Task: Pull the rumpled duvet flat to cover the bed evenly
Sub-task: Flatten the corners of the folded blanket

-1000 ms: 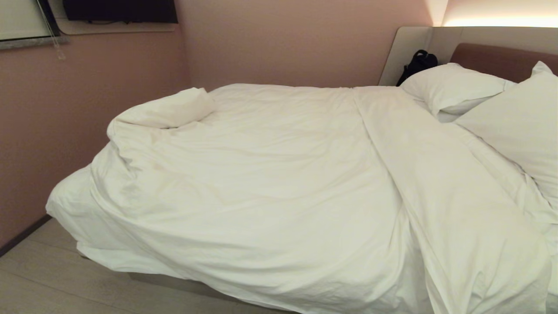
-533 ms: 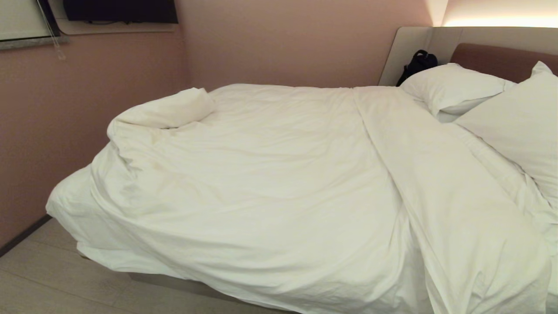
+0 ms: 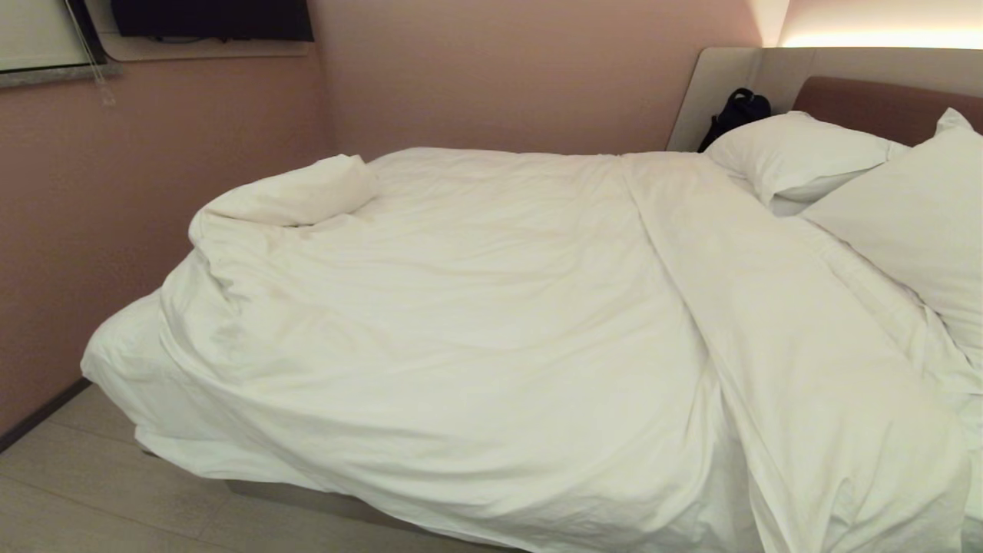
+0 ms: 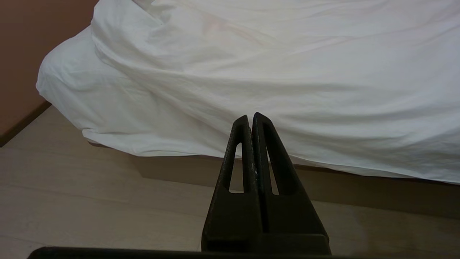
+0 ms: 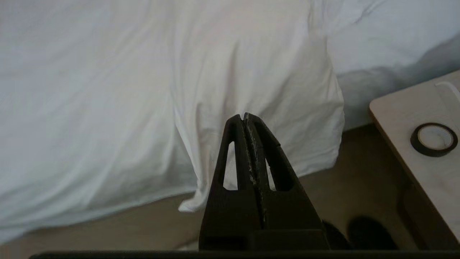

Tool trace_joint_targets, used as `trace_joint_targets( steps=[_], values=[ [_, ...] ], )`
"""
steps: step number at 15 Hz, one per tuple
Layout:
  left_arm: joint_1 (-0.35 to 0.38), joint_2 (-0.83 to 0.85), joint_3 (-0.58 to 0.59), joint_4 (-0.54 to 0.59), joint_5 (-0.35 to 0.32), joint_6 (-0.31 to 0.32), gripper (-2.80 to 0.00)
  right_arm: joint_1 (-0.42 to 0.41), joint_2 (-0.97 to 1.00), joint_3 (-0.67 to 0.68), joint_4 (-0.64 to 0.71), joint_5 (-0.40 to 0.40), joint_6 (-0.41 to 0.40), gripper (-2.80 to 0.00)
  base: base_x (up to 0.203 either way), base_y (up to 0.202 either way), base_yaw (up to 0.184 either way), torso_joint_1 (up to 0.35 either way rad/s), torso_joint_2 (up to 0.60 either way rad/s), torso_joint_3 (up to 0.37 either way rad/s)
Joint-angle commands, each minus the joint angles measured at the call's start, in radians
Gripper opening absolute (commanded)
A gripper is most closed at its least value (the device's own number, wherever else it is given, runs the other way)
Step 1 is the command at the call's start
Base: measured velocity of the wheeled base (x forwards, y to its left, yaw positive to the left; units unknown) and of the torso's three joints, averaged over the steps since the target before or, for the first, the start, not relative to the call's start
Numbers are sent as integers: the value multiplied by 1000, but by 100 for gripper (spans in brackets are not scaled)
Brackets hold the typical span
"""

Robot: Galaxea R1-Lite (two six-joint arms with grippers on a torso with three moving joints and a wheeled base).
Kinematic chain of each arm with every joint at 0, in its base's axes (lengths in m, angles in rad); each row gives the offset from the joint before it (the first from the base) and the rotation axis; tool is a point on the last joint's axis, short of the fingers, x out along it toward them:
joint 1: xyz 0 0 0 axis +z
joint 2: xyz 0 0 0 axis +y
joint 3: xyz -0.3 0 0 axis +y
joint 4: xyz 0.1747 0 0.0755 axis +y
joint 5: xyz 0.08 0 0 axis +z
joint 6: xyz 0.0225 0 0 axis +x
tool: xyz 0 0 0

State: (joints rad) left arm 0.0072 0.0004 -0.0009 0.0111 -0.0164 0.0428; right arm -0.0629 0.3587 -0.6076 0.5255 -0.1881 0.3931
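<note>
The big puffy white duvet (image 3: 461, 330) lies heaped across the wide low bed w/ white sheet and grey-beige base (image 4: 172, 169), bunched into a rolled lump at the far foot corner and folded over on itself in a long diagonal band toward the pillows. Its near edge hangs over the side, almost to the floor. Looks soft, bulky, prob. light for its size but draggy: cloth will slide and stretch rather than move as one piece, so I'd take a deep pinch of the hanging hem or a corner, not the smooth top.

Left gripper (image 4: 250, 117) hangs low off the bedside, fingers pressed together on nothing, duvet edge just ahead of and below the tips, not touching. Right gripper (image 5: 243, 117) is likewise closed tight and empty, pointing at the drooping folded flap (the corner near the bedside table, I think), close but apart, as far as this angle shows.
</note>
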Motion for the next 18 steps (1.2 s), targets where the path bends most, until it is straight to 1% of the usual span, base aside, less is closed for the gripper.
trace_joint_targets(
  steps=[1, 3, 7, 9, 10, 12, 13, 18],
  values=[
    [0, 0, -1, 0, 0, 0, -280, -3, 162, 32, -36, 22, -20, -280, 0, 0, 0, 0, 0, 0],
    [0, 0, -1, 0, 0, 0, -280, -2, 352, 92, -139, 33, -24, -280, 0, 0, 0, 0, 0, 0],
    [0, 0, 0, 0, 0, 0, -280, 2, 759, 218, -478, 115, -22, -280, 0, 0, 0, 0, 0, 0],
    [0, 0, -1, 0, 0, 0, -280, 13, 896, 257, -656, 169, -9, -280, 0, 0, 0, 0, 0, 0],
    [0, 0, 0, 0, 0, 0, -280, 37, 931, 267, -708, 194, 10, -280, 0, 0, 0, 0, 0, 0],
    [0, 0, -1, 0, 0, 0, -280, 96, 971, 270, -730, 207, 54, -280, 0, 0, 0, 0, 0, 0],
    [0, 0, 0, 0, 0, 0, -280, 108, 976, 259, -738, 208, 71, -280, 0, 0, 0, 0, 0, 0],
    [0, 0, -1, 0, 0, 0, -280, 119, 1002, 175, -742, 205, 82, -280, 0, 0, 0, 0, 0, 0]
  ],
)
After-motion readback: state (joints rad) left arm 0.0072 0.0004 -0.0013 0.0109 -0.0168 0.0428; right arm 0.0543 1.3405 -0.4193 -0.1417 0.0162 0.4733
